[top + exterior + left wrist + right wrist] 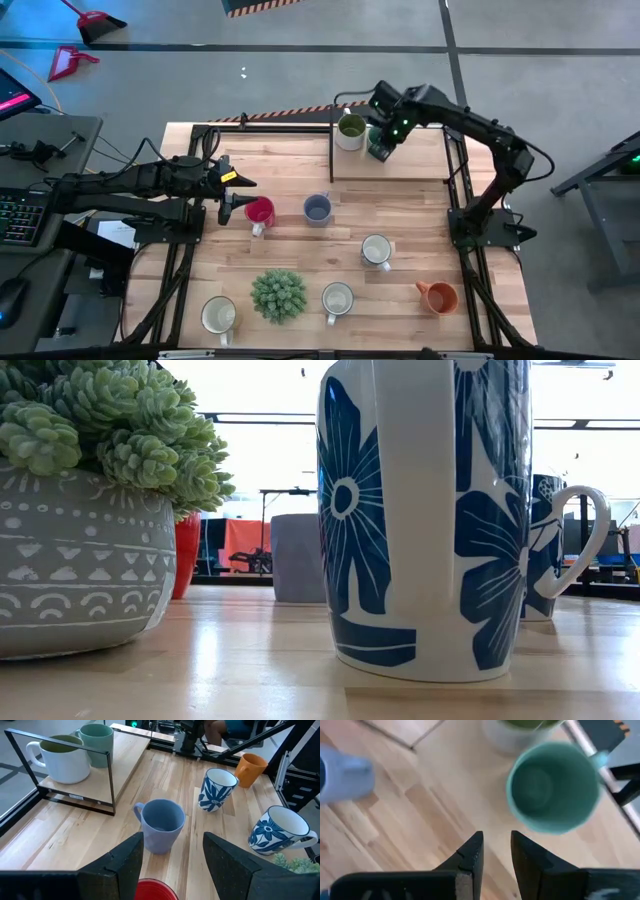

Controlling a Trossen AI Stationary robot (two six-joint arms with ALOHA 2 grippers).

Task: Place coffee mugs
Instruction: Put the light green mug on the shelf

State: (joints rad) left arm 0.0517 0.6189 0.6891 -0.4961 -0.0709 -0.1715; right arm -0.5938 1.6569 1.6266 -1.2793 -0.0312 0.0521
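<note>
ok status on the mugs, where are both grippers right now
Left gripper open, poised at red mug. Right gripper empty above teal mug, beside olive mug on raised shelf. Nothing blocking.

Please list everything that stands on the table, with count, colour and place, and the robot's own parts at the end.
table: one, light wood, under both arms
raised shelf: one, wood with a dark frame, far edge of the table
white mug with olive inside: one, on the shelf
teal mug: one, on the shelf beside it
red mug: one, left of centre
blue-grey mug: one, centre
white mugs: three, at least two with blue flowers; right of centre, near middle, near left
orange mug: one, near right
plant: one, green in a grey pot, near edge
left gripper: open, by the red mug
right gripper: slightly open, empty, over the teal mug
</note>
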